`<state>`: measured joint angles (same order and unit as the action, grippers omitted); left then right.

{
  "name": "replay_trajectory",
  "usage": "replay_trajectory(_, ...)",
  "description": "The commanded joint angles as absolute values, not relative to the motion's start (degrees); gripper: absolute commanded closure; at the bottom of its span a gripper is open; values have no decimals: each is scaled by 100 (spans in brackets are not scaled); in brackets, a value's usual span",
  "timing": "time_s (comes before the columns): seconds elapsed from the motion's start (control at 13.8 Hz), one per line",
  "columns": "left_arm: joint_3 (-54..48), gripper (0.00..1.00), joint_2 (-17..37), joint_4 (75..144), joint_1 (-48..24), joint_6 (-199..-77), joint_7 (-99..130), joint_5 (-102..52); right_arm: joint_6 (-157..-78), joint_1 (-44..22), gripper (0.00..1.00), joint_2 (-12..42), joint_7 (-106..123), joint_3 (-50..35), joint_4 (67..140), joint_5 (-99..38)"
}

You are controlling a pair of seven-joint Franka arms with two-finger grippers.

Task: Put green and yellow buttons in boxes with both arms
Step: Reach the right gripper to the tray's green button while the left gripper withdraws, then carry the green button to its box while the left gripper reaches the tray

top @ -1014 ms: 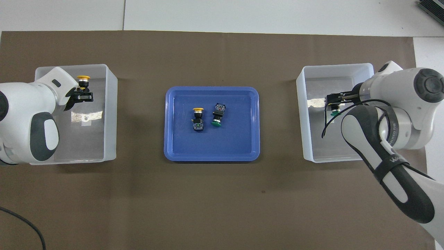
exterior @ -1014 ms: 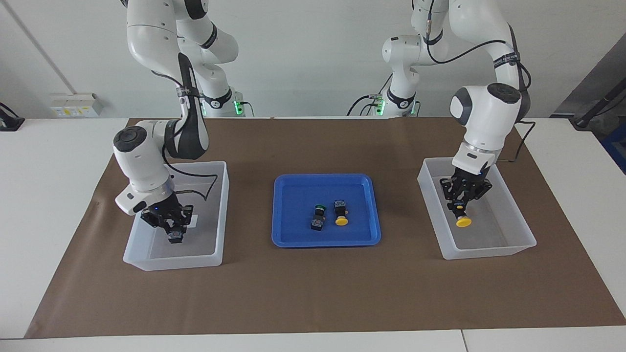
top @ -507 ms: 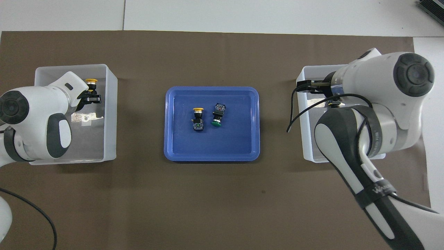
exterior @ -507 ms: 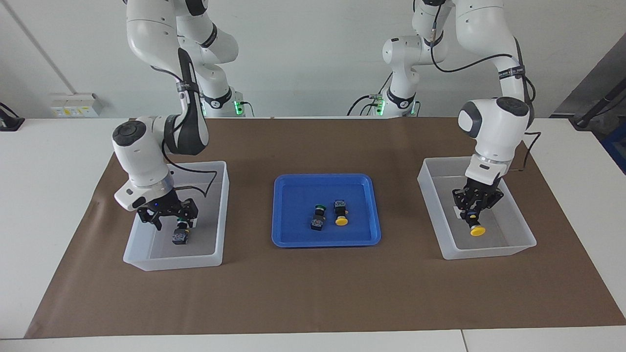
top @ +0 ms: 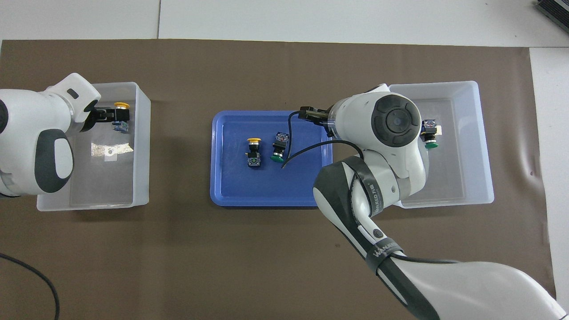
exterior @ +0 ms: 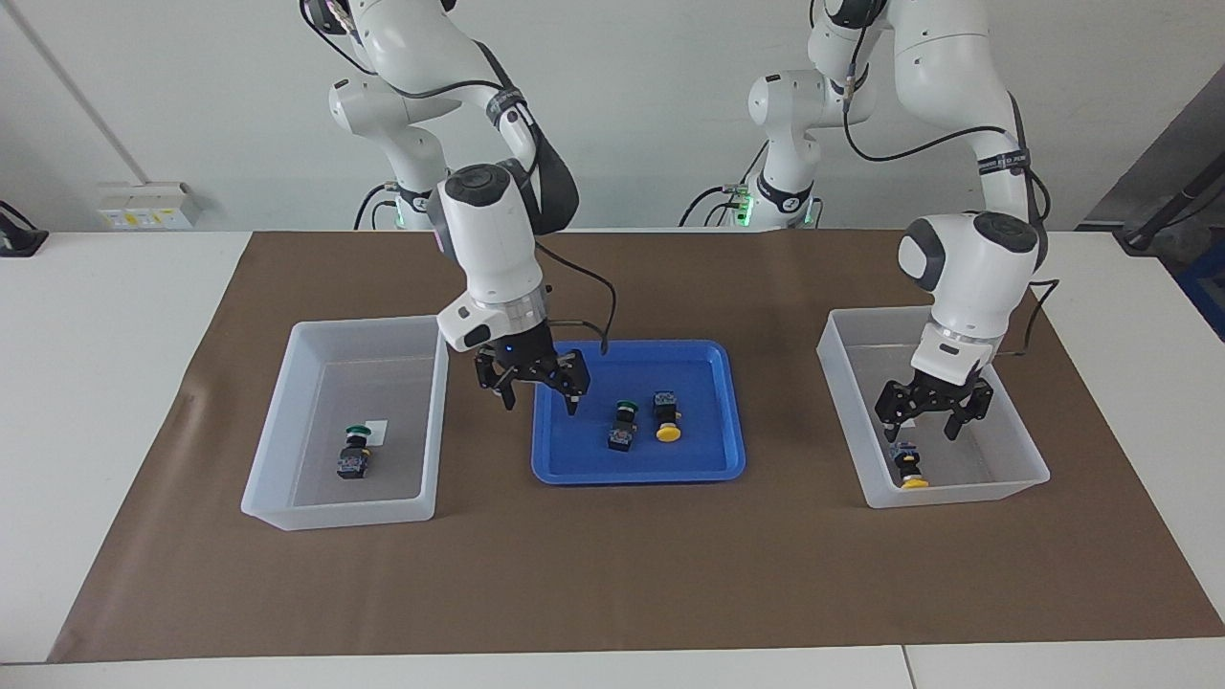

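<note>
A green button point(exterior: 354, 455) lies in the box point(exterior: 335, 515) at the right arm's end, beside its label sticker. In the box point(exterior: 957, 493) at the left arm's end lies a yellow button point(exterior: 906, 469), on the part of the floor farther from the robots. My left gripper point(exterior: 922, 433) hangs open just above it, holding nothing. Another green button point(exterior: 622, 426) and another yellow button point(exterior: 667, 418) lie side by side in the blue tray point(exterior: 574, 469). My right gripper point(exterior: 538, 402) is open and empty over the tray's edge toward the right arm's end, apart from both buttons.
The tray sits mid-table between the two boxes on a brown mat point(exterior: 612, 574). A black cable point(top: 306, 149) loops from the right arm's wrist over the tray. White tabletop surrounds the mat.
My left gripper opened and the yellow button dropped onto the box floor. My right arm swung from its box to over the tray, leaving the green button in the box.
</note>
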<state>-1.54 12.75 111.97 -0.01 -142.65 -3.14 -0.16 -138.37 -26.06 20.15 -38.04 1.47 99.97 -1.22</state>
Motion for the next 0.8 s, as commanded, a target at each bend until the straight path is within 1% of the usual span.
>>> replay_trajectory(0.0,-219,0,1020,10943,-236,-13537,-334,-88,-14166,-2908,0,2512,-3955,167,9738,-184)
replay_trajectory(0.22,-237,0,1020,10951,-711,-13596,87,-88,-14694,-3190,0,2961,-4174,167,9729,-106)
replay_trajectory(0.43,-237,0,1046,11021,-1071,-13806,123,-88,-14871,-3261,0,3102,-4254,167,9764,-79)
replay_trajectory(0.51,-246,0,1063,11100,-1124,-13929,184,-88,-14880,-3296,5,3163,-4254,167,9773,-79)
replay_trajectory(0.58,-246,0,1081,11127,-1169,-13983,228,-88,-14880,-3313,11,3199,-4254,176,9791,-53)
replay_trajectory(0.65,-246,0,1098,11127,-1265,-14001,255,-88,-14871,-3305,25,3191,-4245,176,9817,-18)
replay_trajectory(0.72,-246,0,1125,11127,-1309,-14044,316,-88,-14836,-3322,55,3190,-4245,176,9826,0)
